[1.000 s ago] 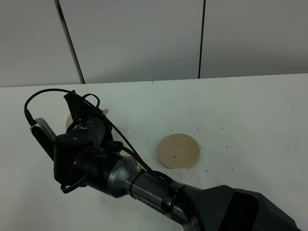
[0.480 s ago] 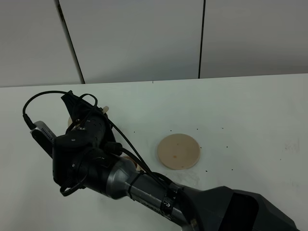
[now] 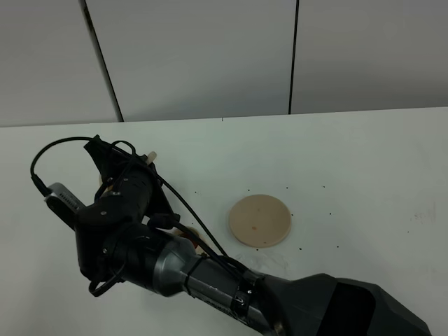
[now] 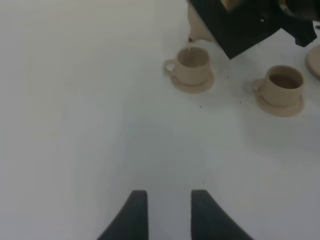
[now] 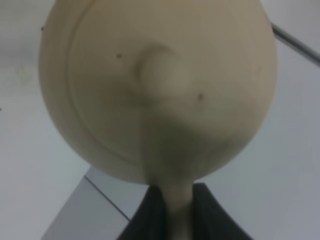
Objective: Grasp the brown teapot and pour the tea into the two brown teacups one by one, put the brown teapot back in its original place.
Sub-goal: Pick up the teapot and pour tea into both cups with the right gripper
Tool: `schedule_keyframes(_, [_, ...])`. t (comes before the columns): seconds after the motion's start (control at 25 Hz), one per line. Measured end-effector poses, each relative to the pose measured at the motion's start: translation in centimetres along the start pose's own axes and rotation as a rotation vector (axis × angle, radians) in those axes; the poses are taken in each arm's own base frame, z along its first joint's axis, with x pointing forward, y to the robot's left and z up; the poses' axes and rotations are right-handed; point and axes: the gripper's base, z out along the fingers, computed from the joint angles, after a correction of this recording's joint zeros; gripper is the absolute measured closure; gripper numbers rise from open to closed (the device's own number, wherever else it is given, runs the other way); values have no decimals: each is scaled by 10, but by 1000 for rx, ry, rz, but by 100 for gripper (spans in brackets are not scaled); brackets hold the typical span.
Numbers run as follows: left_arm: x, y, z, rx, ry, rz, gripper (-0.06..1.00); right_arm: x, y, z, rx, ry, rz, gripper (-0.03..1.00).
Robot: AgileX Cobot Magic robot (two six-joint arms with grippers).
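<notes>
White table [image 3: 364,161] stretches wide rightward; right tool [image 5: 176,200] clenched on teapot [image 5: 160,90] handle near teacups [image 4: 192,67]; left tool [image 4: 167,200] released, apart.

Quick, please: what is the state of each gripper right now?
Left gripper: open, holding nothing.
Right gripper: closed on the handle of the teapot.

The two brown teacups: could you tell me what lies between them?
Only bare white table separates the two brown teacups, apart from tiny dark specks, as the left wrist view shows.
</notes>
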Motion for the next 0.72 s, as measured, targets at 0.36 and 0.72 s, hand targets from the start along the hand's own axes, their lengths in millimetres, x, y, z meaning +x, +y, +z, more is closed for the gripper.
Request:
schedule_keyframes(0.36, [0, 0, 0, 0, 0, 0, 66, 0, 1, 1, 13, 14, -24, 88])
schedule_keyframes(0.72, [0, 0, 0, 0, 0, 0, 66, 1, -1, 1, 34, 32, -42, 88])
